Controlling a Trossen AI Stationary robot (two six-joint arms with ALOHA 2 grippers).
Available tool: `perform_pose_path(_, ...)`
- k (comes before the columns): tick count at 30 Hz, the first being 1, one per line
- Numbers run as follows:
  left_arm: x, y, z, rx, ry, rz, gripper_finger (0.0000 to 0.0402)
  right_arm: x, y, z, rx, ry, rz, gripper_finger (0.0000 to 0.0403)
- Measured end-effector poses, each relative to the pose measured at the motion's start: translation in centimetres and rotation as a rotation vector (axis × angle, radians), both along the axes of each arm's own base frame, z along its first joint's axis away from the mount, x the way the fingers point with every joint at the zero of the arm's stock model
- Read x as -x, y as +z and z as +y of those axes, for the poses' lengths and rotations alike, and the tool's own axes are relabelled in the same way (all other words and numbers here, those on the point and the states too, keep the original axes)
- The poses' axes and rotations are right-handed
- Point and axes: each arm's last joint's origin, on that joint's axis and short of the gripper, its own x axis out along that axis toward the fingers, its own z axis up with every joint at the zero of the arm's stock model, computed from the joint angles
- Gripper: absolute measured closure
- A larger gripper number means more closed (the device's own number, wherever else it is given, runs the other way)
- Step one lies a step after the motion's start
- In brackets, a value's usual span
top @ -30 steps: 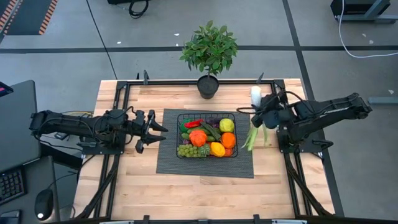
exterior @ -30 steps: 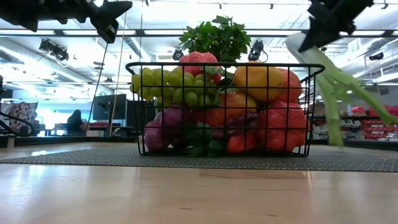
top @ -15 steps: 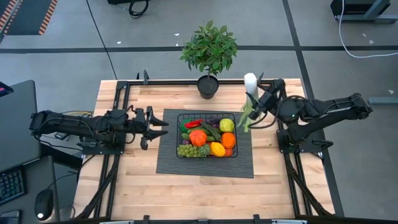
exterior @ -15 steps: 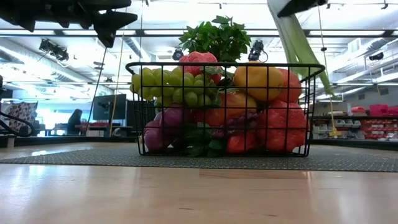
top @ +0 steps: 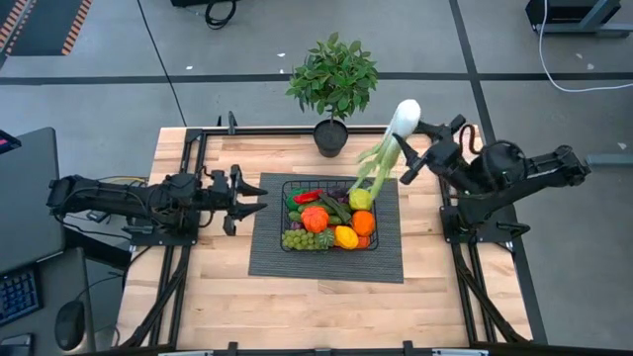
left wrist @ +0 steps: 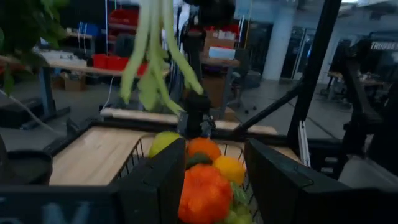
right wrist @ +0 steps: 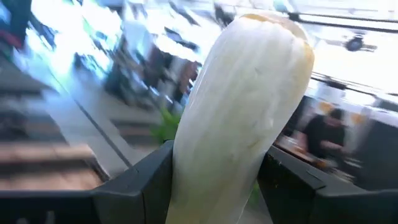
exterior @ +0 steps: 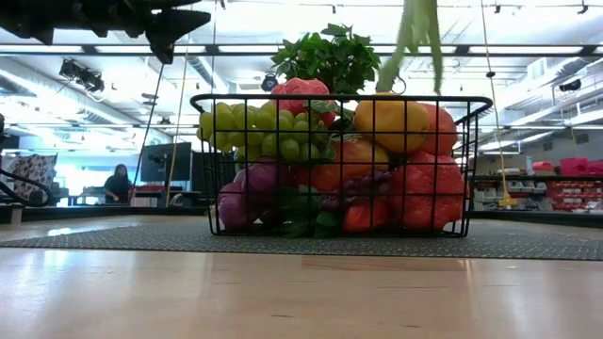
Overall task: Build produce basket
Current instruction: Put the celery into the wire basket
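Observation:
The black wire basket [top: 283, 218] stands on a dark ribbed mat [top: 326, 265] and is heaped with produce: green grapes [exterior: 254, 127], oranges [top: 363, 222], a lemon [top: 361, 199] and peppers. My right gripper [top: 406, 153] is shut on the long leek [top: 381, 163] above the basket's far right corner. The leek's white end [top: 406, 114] points up and far. Its green leaves [exterior: 415, 38] hang over the basket. Just left of the basket, my left gripper [top: 259, 198] is open and level, with nothing between its fingers [left wrist: 155, 186]. My right gripper pinches the leek's pale stalk [right wrist: 211, 180] between its two fingers, just below the white end. The fingers lie across the stalk, and the white end [right wrist: 249, 81] sticks out past them. The leek is lifted clear and tilted, its leaves hanging toward the basket.
A leafy potted plant [top: 332, 79] stands at the table's far edge, just behind the basket. Black frame rails [top: 193, 148] run along the table's left, right and far sides. Bare wood [top: 326, 311] lies near the front edge.
My right gripper has risen and turned, keeping its hold on the leek. The leek hung beside the basket's right side. It has swung up and toward the table's left, so its leaves now hang over the basket's far right corner and its white end points up.

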Motion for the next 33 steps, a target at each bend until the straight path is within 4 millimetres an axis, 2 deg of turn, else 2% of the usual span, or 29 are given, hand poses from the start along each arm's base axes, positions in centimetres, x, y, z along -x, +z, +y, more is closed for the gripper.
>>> perform_pose_path(3,0.1,1.0,0.0,-0.017,0.003,-0.105,0.0230,-0.3,0.1,0.5,-0.026,0.108,-0.057,0.0188)
perform_pose_path(9,0.8,3.3,0.0,-0.115,0.031,-0.349,0.0229,-2.6,-1.0,1.3,-0.017,0.180,-0.010,0.0188)
perform_pose_path(14,0.0,4.0,0.0,-0.116,0.030,-0.328,0.0201,-5.2,-2.0,2.0,-0.009,0.229,-0.023,0.0188)
perform_pose_path(20,-3.6,4.5,-0.1,-0.133,0.028,-0.238,0.0126,-8.1,-3.0,2.9,0.005,0.274,-0.089,0.0188)
perform_pose_path(25,-7.1,5.9,0.1,-0.176,0.084,-0.173,0.0075,-9.0,-3.2,3.3,0.026,0.352,-0.147,0.0188)
perform_pose_path(29,-9.9,7.1,0.2,-0.199,0.123,-0.076,0.0053,-9.3,-3.2,3.6,0.039,0.397,-0.163,0.0188)
perform_pose_path(33,-12.3,8.5,-0.3,-0.203,0.106,-0.043,0.0049,-9.6,-3.6,3.6,0.038,0.397,-0.146,0.0188)
